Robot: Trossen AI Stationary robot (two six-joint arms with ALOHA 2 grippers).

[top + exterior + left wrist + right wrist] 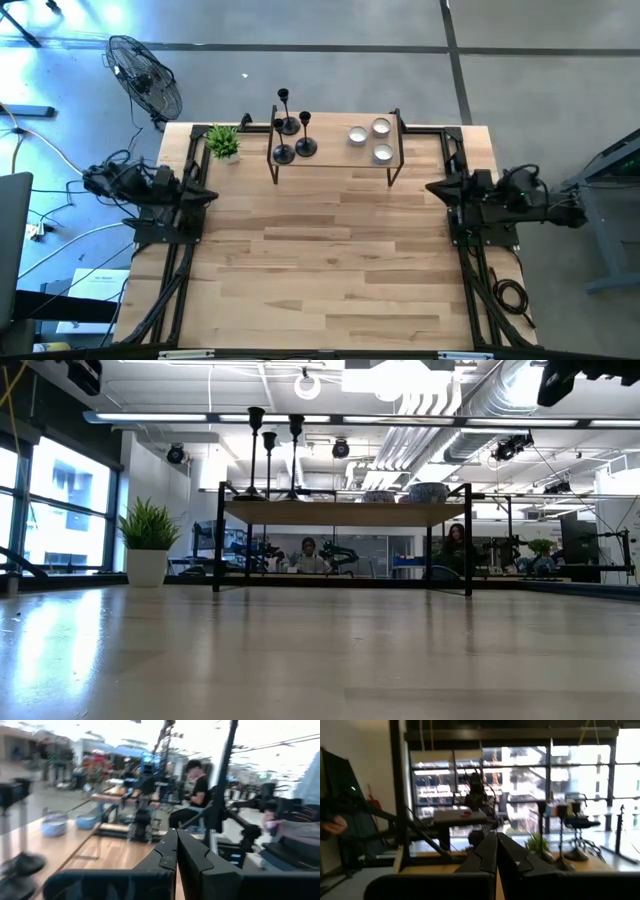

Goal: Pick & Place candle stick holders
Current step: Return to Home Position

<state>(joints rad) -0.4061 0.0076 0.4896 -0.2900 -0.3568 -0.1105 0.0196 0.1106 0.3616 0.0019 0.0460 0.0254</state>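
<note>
Holders (290,125) on shelf (335,152), cups (428,491) half hidden, left gripper (176,832) and right gripper (496,835) closed.

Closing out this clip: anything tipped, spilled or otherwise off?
Nothing stands out. The candle stick holders stand upright on the shelf's left part, tealight cups sit grouped on its right, the plant is upright; left arm and right arm sit folded at the table's sides.

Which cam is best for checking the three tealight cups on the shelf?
High view: all three tealight cups show separately from above, on the shelf at its right-arm end. The low view sees them only edge-on. The left wrist view shows two, blurred. The right wrist view shows none.
</note>
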